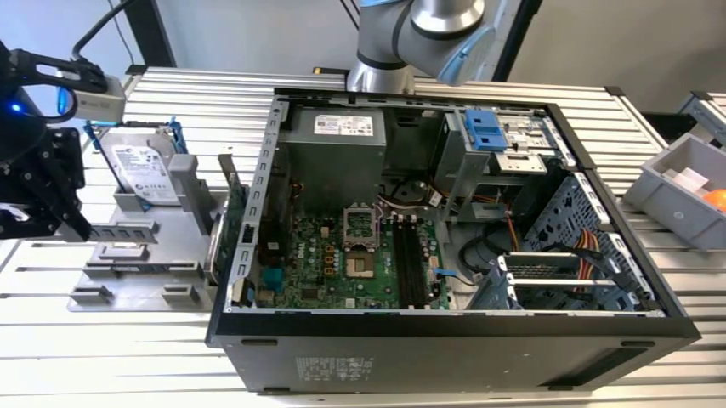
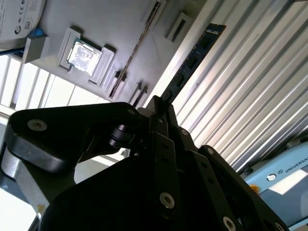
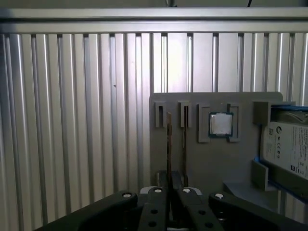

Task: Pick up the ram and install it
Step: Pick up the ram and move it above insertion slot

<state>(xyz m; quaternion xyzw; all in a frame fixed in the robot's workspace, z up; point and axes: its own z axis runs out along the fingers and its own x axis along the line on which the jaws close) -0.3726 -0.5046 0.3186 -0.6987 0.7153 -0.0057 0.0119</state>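
One long dark-blue ram (image 2: 190,62) — in pincer (image 2: 159,105)

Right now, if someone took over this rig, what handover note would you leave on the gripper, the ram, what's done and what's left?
Gripper: shut on the ram, holding it by one end.
Position: at the exterior view's left, by the grey parts tray, away from the open computer case.
Done: the ram is gripped and appears lifted off the tray.
Left: installation; the black memory slots on the motherboard look empty.
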